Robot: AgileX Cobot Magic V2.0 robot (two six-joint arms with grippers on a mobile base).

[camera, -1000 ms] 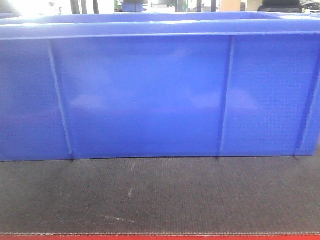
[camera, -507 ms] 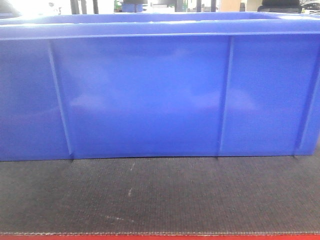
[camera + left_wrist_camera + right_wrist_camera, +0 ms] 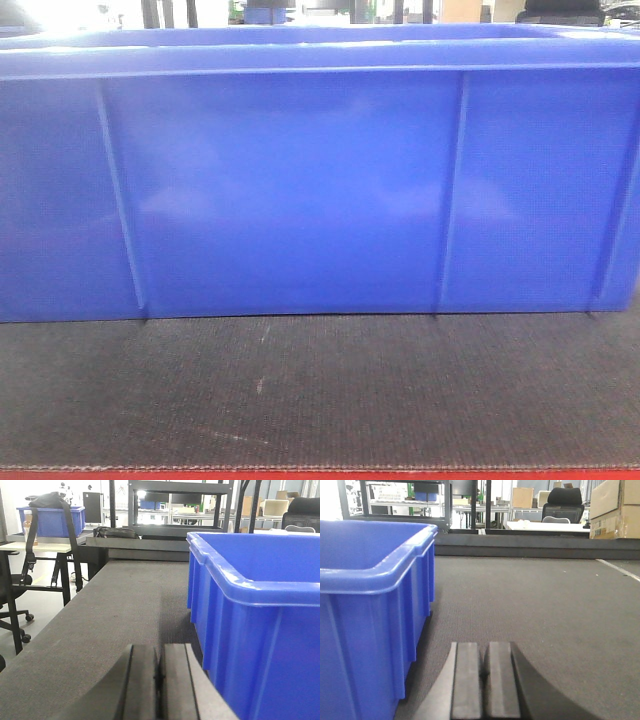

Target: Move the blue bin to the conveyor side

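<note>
Blue bin (image 3: 300,190) sits on grey belt (image 3: 320,390); both end effectors (image 3: 159,680) (image 3: 483,680) pressed together, empty.

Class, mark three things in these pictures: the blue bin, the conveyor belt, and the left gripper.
blue bin (image 3: 300,190): front view, middle of its near side wall.
conveyor belt (image 3: 330,390): front view, bare dark surface before the bin.
left gripper (image 3: 160,672): left wrist view, seam where its two pads meet.

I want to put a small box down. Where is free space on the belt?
Free belt: the strip between the blue bin and the red edge, and each side beyond its end walls, where the shut left gripper and right gripper sit.
</note>
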